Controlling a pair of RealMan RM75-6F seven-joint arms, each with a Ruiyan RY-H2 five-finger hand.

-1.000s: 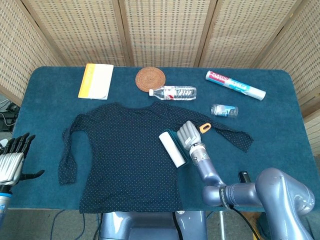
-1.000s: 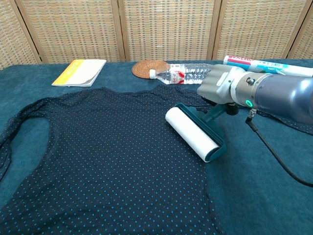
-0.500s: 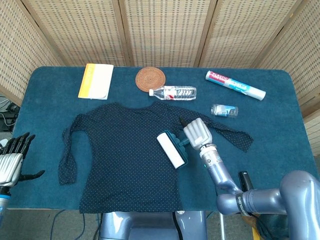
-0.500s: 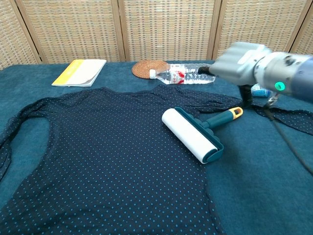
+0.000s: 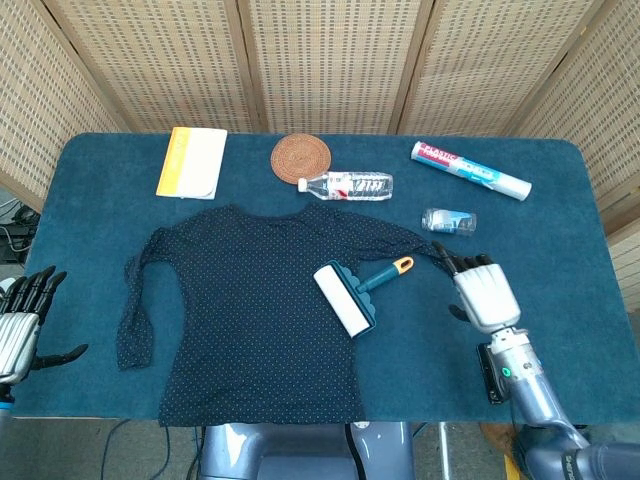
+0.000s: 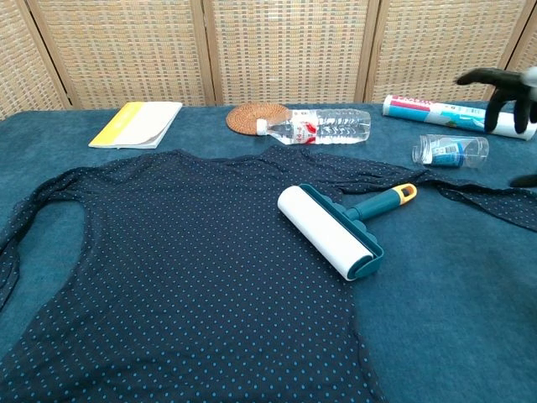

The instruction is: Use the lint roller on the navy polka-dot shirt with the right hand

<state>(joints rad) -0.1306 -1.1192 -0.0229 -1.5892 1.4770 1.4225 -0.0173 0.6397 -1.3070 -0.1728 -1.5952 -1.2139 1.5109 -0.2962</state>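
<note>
the lint roller (image 5: 347, 298) lies left of the empty, spread right hand (image 5: 482, 291), its handle angled toward that hand.

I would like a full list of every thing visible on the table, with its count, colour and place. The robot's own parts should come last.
shirt: 1, navy with light dots, spread flat at the centre-front of the table.
lint roller: 1, white roll, teal frame, orange handle tip, lying on the shirt's right side.
book: 1, yellow and white, back left.
coaster: 1, brown woven, back centre.
water bottle: 1, clear, lying beside the coaster.
small bottle: 1, clear, lying right of the shirt.
tube: 1, white with print, back right.
table: 1, dark teal cloth.
left hand: 1, grey and black, far left edge, holds nothing.
right hand: 1, grey and black, right of the roller, holds nothing.
</note>
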